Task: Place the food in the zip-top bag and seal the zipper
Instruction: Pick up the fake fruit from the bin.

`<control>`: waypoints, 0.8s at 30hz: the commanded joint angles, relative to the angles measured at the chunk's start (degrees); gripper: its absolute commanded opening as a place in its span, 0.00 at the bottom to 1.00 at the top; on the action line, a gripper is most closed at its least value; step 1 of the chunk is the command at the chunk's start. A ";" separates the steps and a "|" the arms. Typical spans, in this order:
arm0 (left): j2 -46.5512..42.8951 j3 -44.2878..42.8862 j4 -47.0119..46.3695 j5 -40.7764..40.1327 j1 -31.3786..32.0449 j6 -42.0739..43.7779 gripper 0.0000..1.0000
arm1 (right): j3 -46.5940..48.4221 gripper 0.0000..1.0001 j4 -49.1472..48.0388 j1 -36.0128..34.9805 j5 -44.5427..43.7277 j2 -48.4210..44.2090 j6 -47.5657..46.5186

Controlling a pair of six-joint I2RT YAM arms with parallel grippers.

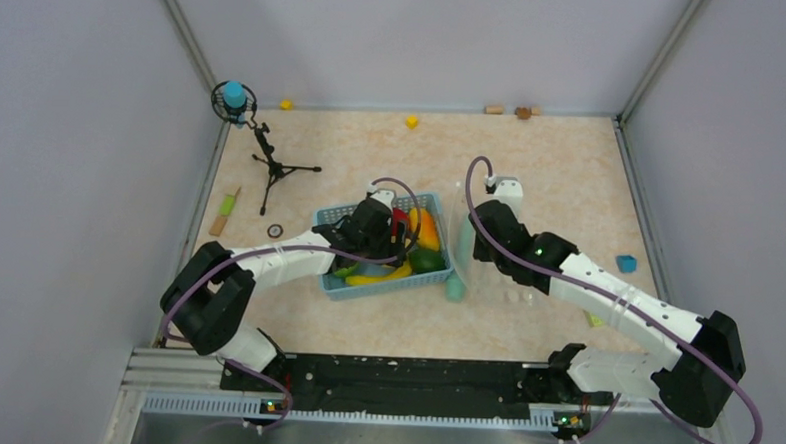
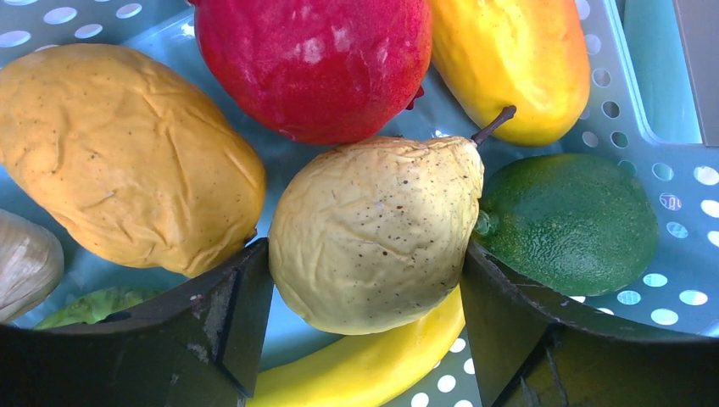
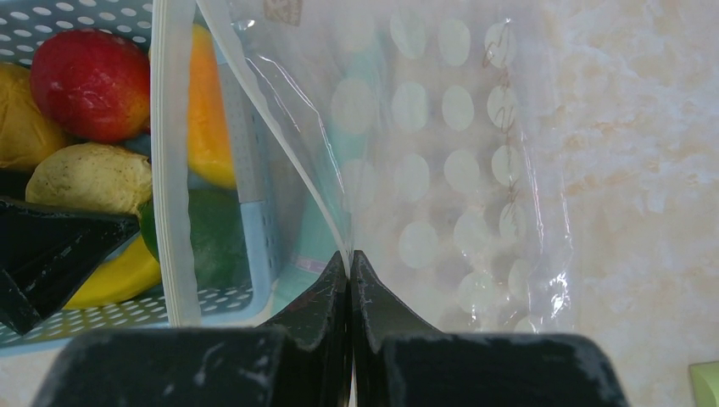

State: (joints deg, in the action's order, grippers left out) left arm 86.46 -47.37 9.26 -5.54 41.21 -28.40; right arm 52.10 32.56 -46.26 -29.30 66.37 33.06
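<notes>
Left wrist view: my left pincer [image 2: 363, 250] reaches down into the light-blue basket [image 2: 670, 178], its jaws standing wide and clamped on a pale, speckled pear [image 2: 373, 220], one black finger against each of its sides. The pear lies in the middle of the food, resting over a yellow banana [image 2: 365, 369]. A dark green fruit [image 2: 568, 220] touches it on one side, a wrinkled orange-yellow fruit [image 2: 119, 161] sits just beside it on the other, and a red fruit [image 2: 314, 59] and a yellow-orange fruit [image 2: 517, 59] lie beyond it. All of these pieces are inside the basket. In the right wrist view, my right pincer [image 3: 350, 259] is pressed together, its two fingers pinching a fold of the zip-top bag [image 3: 441, 170] between their tips. The clear film spreads away from the grip over the marbled table [image 3: 644, 127], and the zipper [image 3: 169, 170] runs as a pale, straight strip across the front of the basket, with the fruit visible on either side of it. Seen from the top external camera, the bag stands just beside the basket, between it and my right arm, while my left arm bends over the basket from the other side.
</notes>
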 commanded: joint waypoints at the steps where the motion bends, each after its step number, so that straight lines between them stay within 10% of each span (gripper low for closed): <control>1: -0.73 -1.82 -3.40 0.95 -0.32 1.10 0.44 | -0.23 0.00 -1.53 0.44 0.09 -1.94 -0.47; 12: -14.78 2.51 -5.21 3.21 -0.34 1.42 0.27 | -0.37 0.00 -1.53 0.47 0.13 -2.94 -0.47; 24: -25.10 7.53 -24.76 31.50 -0.14 2.46 0.25 | -0.83 0.00 -2.59 0.41 1.77 -3.97 -0.51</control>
State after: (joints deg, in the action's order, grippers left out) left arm 61.95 -40.95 -3.86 15.14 40.97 -25.34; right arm 51.72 32.45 -46.26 -28.56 64.84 33.01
